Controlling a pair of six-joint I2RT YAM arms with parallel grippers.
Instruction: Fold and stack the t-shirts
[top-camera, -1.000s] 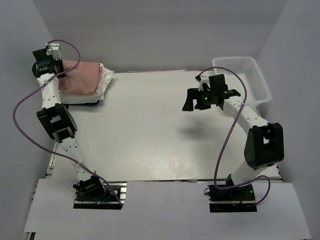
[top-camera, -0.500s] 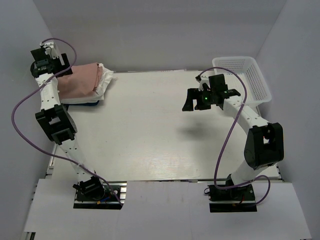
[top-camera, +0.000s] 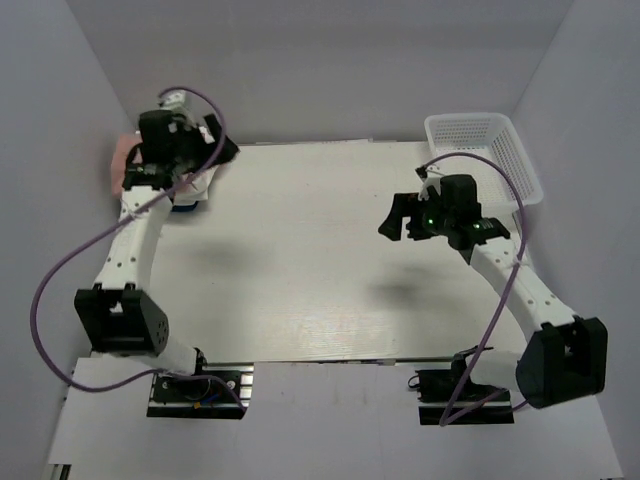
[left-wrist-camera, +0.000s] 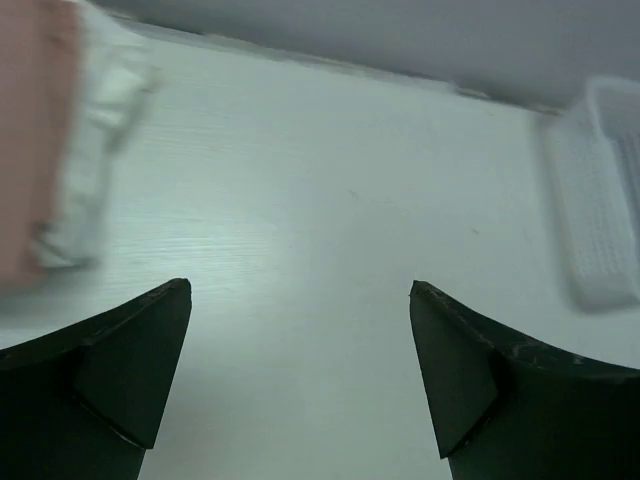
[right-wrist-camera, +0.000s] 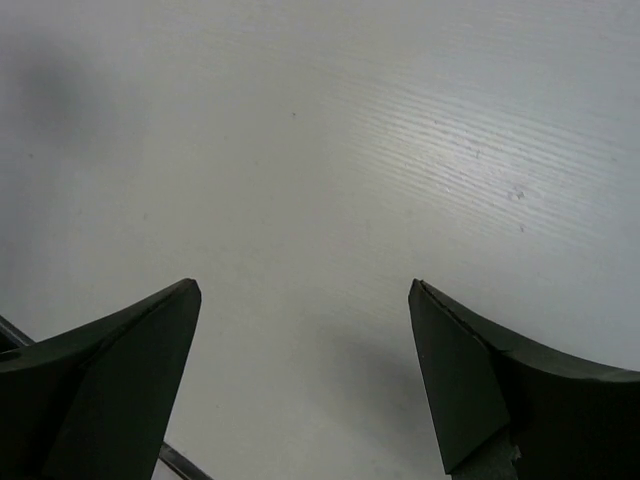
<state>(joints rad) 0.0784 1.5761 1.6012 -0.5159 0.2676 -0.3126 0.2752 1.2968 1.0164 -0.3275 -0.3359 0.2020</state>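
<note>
A dusty-pink folded t-shirt (top-camera: 121, 160) lies on top of white folded t-shirts (left-wrist-camera: 100, 150) at the table's far left corner; in the top view the left arm hides most of the stack. The pink t-shirt (left-wrist-camera: 30, 150) sits at the left edge of the left wrist view. My left gripper (left-wrist-camera: 300, 290) is open over bare table just right of the stack, with nothing between its fingers. My left gripper (top-camera: 215, 145) hovers at the stack's right side. My right gripper (top-camera: 397, 218) hangs open above the table's right half. Only tabletop lies below the right gripper (right-wrist-camera: 303, 285).
A white mesh basket (top-camera: 492, 150) stands at the far right corner, and the basket (left-wrist-camera: 600, 200) also appears blurred in the left wrist view. A dark object (top-camera: 183, 206) peeks out under the stack. Grey walls enclose the white table (top-camera: 300, 260) on three sides.
My left gripper has opened, let go of the pink t-shirt on the stack, and swung right off it. The right arm has drawn back towards the near right.
</note>
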